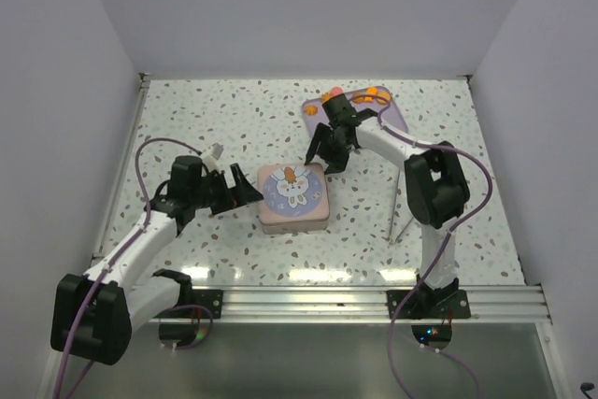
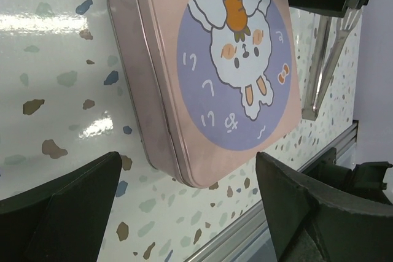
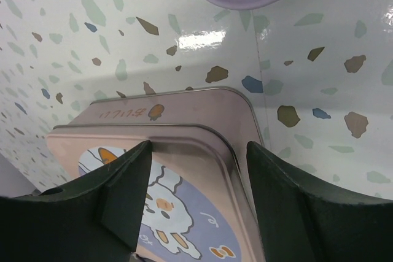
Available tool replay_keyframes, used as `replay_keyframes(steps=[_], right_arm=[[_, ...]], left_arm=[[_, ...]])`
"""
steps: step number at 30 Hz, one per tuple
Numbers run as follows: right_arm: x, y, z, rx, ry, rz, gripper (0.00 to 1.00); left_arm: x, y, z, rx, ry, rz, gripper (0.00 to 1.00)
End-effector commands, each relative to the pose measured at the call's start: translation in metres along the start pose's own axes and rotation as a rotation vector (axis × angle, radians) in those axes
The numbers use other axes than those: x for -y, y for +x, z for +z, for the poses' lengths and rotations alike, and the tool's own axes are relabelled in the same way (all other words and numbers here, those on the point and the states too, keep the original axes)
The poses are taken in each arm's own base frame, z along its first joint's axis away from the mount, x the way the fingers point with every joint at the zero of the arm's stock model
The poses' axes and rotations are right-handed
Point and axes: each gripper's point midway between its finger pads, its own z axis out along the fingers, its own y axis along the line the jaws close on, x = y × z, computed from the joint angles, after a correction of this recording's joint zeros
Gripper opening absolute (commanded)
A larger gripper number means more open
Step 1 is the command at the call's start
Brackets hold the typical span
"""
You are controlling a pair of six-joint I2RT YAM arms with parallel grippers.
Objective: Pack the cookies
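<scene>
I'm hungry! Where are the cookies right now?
In the top view, the cookies lie on the purple tray at the far side of the table, just behind the right pincer.

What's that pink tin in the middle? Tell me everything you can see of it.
The tin is square with rounded corners, pale pink, and looks like metal. Its lid is on and bears a purple circle with a white rabbit and an orange carrot. One side wall carries small lettering. It lies flat in the middle of the table. The open left gripper faces its left side, seemingly not touching it. The open right gripper straddles its far corner, and contact there is unclear.
</scene>
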Motion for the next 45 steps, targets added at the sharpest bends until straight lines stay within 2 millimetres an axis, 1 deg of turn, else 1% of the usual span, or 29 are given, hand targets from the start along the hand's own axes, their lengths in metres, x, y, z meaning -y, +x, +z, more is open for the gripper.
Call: replay_keyframes(steps=[1, 2, 3, 4, 5, 7, 8, 9, 10, 11, 12, 13, 14, 15, 18, 19, 20, 21, 23, 26, 27, 28, 30, 31, 32, 37, 41, 43, 45], right_arm=[[-0.006, -0.002, -0.02, 0.043, -0.021, -0.012, 0.66], [-0.005, -0.002, -0.02, 0.042, -0.02, -0.013, 0.66], [-0.005, -0.002, -0.021, 0.045, -0.022, -0.015, 0.66], [-0.004, -0.001, -0.021, 0.043, -0.021, -0.015, 0.66], [-0.003, -0.001, -0.02, 0.042, -0.02, -0.016, 0.66], [-0.002, 0.002, -0.019, 0.037, -0.018, -0.016, 0.65], [-0.001, 0.002, -0.019, 0.039, -0.019, -0.013, 0.65], [-0.002, 0.001, -0.019, 0.04, -0.022, -0.013, 0.65], [-0.001, 0.002, -0.019, 0.038, -0.022, -0.012, 0.65], [-0.002, 0.002, -0.019, 0.038, -0.024, -0.013, 0.65], [-0.002, 0.002, -0.019, 0.039, -0.023, -0.012, 0.65], [-0.002, 0.002, -0.02, 0.037, -0.026, -0.014, 0.65], [-0.002, 0.002, -0.021, 0.039, -0.027, -0.012, 0.65], [-0.003, 0.002, -0.022, 0.04, -0.03, -0.016, 0.65], [-0.003, 0.002, -0.022, 0.038, -0.028, -0.019, 0.65], [-0.003, 0.002, -0.023, 0.039, -0.027, -0.023, 0.65], [-0.002, 0.002, -0.022, 0.038, -0.024, -0.023, 0.65], [-0.002, 0.002, -0.023, 0.039, -0.025, -0.026, 0.65], [-0.001, 0.003, -0.024, 0.039, -0.023, -0.029, 0.65], [0.0, 0.003, -0.024, 0.036, -0.017, -0.036, 0.65], [0.0, 0.003, -0.024, 0.036, -0.017, -0.037, 0.65], [0.001, 0.004, -0.024, 0.035, -0.016, -0.04, 0.65], [0.001, 0.003, -0.024, 0.036, -0.018, -0.042, 0.65], [0.0, 0.003, -0.025, 0.035, -0.018, -0.048, 0.65], [0.0, 0.003, -0.026, 0.037, -0.019, -0.047, 0.65], [-0.002, -0.001, -0.032, 0.044, -0.025, -0.058, 0.65], [-0.005, -0.006, -0.038, 0.052, -0.033, -0.06, 0.65], [-0.006, -0.013, -0.046, 0.075, -0.034, -0.066, 0.65], [-0.003, -0.02, -0.056, 0.096, -0.019, -0.067, 0.66]], left_arm=[[0.003, 0.005, 0.004, -0.022, -0.012, 0.077, 0.95], [0.011, -0.002, 0.003, -0.008, -0.012, 0.099, 0.92], [0.02, -0.002, 0.004, -0.007, -0.004, 0.125, 0.9], [0.025, -0.007, 0.004, 0.013, -0.011, 0.136, 0.85], [0.038, -0.016, 0.002, 0.033, 0.011, 0.154, 0.71], [0.053, -0.017, 0.008, 0.02, 0.036, 0.165, 0.6], [0.065, -0.023, 0.009, 0.028, 0.062, 0.178, 0.49], [0.065, -0.02, 0.017, 0.002, 0.056, 0.172, 0.44], [0.073, -0.016, 0.021, -0.013, 0.072, 0.186, 0.37], [0.078, -0.017, 0.024, -0.016, 0.079, 0.191, 0.25], [0.081, -0.01, 0.03, -0.041, 0.08, 0.193, 0.21], [0.085, -0.008, 0.033, -0.044, 0.092, 0.198, 0.15], [0.086, -0.005, 0.036, -0.053, 0.093, 0.201, 0.14], [0.092, 0.0, 0.039, -0.058, 0.102, 0.206, 0.14], [0.093, 0.018, 0.048, -0.098, 0.102, 0.207, 0.1], [0.093, 0.02, 0.052, -0.1, 0.106, 0.21, 0.08], [0.088, 0.029, 0.056, -0.125, 0.094, 0.199, 0.08], [0.089, 0.037, 0.059, -0.143, 0.093, 0.203, 0.08], [0.079, 0.049, 0.065, -0.165, 0.065, 0.202, 0.08], [0.064, 0.074, 0.071, -0.21, 0.044, 0.185, 0.07], [0.061, 0.078, 0.073, -0.209, 0.046, 0.18, 0.07], [0.046, 0.09, 0.071, -0.235, 0.015, 0.161, 0.07], [0.041, 0.092, 0.075, -0.215, 0.017, 0.146, 0.07], [0.033, 0.098, 0.074, -0.227, 0.003, 0.137, 0.06], [0.031, 0.1, 0.075, -0.23, -0.001, 0.132, 0.06], [0.035, 0.099, 0.075, -0.226, 0.013, 0.126, 0.05], [0.028, 0.101, 0.077, -0.234, -0.014, 0.123, 0.04], [0.017, 0.107, 0.078, -0.249, -0.052, 0.116, 0.0], [0.011, 0.11, 0.077, -0.256, -0.07, 0.111, 0.0]])
